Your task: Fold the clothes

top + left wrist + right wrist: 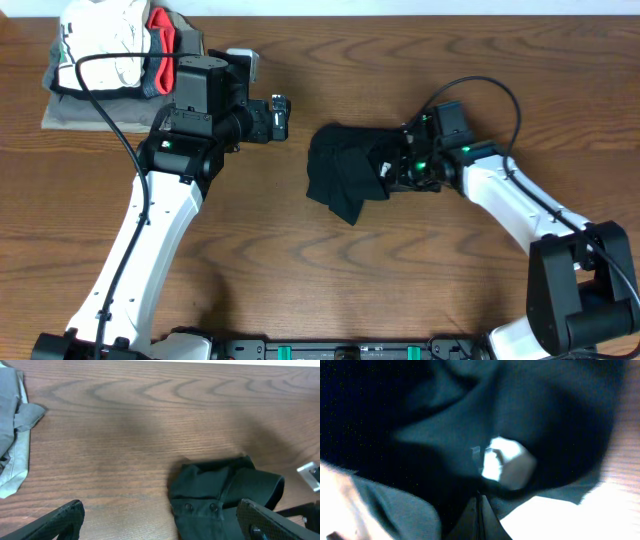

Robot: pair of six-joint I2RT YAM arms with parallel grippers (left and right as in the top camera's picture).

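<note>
The clothes (345,170) are a black garment lying bunched up in the middle of the table. The left wrist view shows its edge with two small snaps (220,485). My right gripper (395,172) sits at the bundle's right side, and its jaws are pressed together on a fold of the black fabric (445,420), which drapes all round the right gripper (479,497). A small white patch (505,460) shows through the folds. My left gripper (280,115) hovers left of the bundle. It is wide open and holds nothing, its fingers (70,517) straddling bare wood and the cloth's left edge.
A pile of other garments lies at the back left corner: a white one with dark print (105,45), something red (162,40) and a grey-olive folded one (70,112), also at the left edge (12,435). A black cable (100,90) loops over it.
</note>
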